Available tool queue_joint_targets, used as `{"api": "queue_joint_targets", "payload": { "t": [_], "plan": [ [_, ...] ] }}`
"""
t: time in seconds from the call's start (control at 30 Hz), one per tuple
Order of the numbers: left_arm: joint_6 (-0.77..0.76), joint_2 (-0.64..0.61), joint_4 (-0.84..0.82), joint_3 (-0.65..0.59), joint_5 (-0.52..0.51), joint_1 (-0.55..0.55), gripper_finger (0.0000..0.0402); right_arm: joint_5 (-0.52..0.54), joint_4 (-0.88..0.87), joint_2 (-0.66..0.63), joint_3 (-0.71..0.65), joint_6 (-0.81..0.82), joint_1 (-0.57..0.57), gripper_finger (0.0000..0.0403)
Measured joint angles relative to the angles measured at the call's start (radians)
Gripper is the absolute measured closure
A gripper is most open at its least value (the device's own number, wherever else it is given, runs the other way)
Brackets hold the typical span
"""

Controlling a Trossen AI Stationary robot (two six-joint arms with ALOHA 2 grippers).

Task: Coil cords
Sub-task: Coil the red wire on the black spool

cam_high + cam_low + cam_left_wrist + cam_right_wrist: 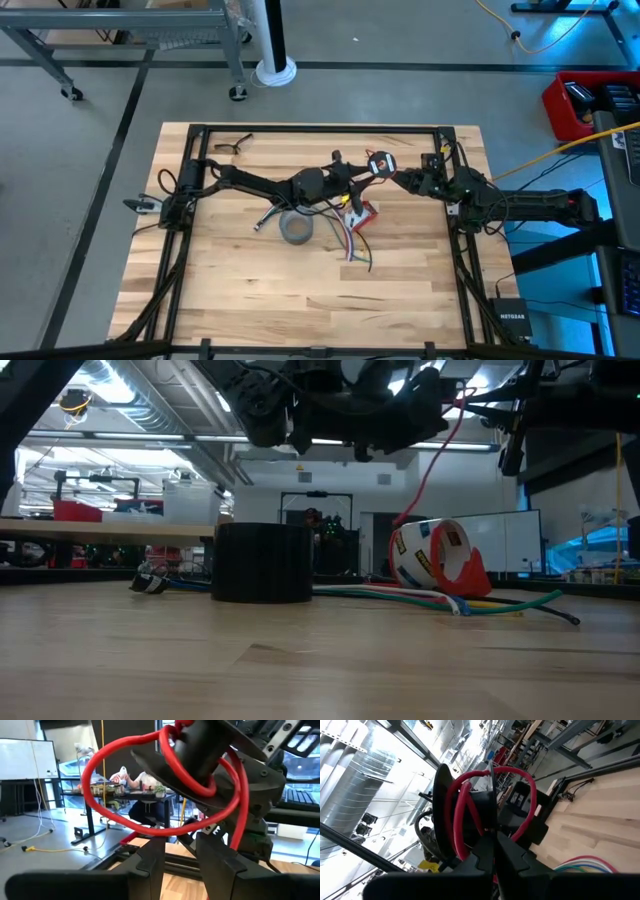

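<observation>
Above table: red cord (379,163) between 2 grippers

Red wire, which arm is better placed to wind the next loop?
Probably the left. Its end effector stands open right under the red wire loops, free to guide them. The right end effector is shut on the wire, so it likely serves as the anchor.

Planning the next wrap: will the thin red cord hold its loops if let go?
Probably not: the thin red cord bows in wide springy loops around a black spool, so it may uncoil. It looks light and floppy, trailing down toward the wooden table.
</observation>
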Motion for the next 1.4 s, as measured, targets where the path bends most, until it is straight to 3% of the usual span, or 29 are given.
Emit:
{"api": "queue_joint_targets", "payload": {
  "t": [0.2, 0.47, 0.77, 1.13, 1.27, 1.4],
  "plan": [
    [-0.029, 0.0, -0.019, 0.0, -0.002, -0.007, 0.03, 0.0, -0.001, 0.0, 0.0, 0.0, 0.0, 0.04],
    [0.079, 0.0, -0.001, 0.0, -0.009, -0.042, 0.03, 0.0, -0.003, 0.0, 0.0, 0.0, 0.0, 0.04],
    [0.151, 0.0, 0.004, 0.0, -0.147, -0.071, 0.03, 0.0, -0.006, 0.0, 0.0, -0.001, 0.0, 0.04],
    [0.165, 0.0, 0.01, 0.0, -0.157, -0.103, 0.03, 0.0, -0.008, 0.0, 0.0, -0.012, 0.0, 0.04],
    [0.111, 0.0, 0.009, 0.0, -0.152, -0.098, 0.03, 0.0, -0.008, 0.0, 0.0, -0.013, 0.0, 0.04],
    [-0.044, 0.0, 0.009, 0.0, -0.058, -0.087, 0.03, 0.0, -0.008, 0.0, 0.0, -0.013, 0.0, 0.04]
  ]
}}
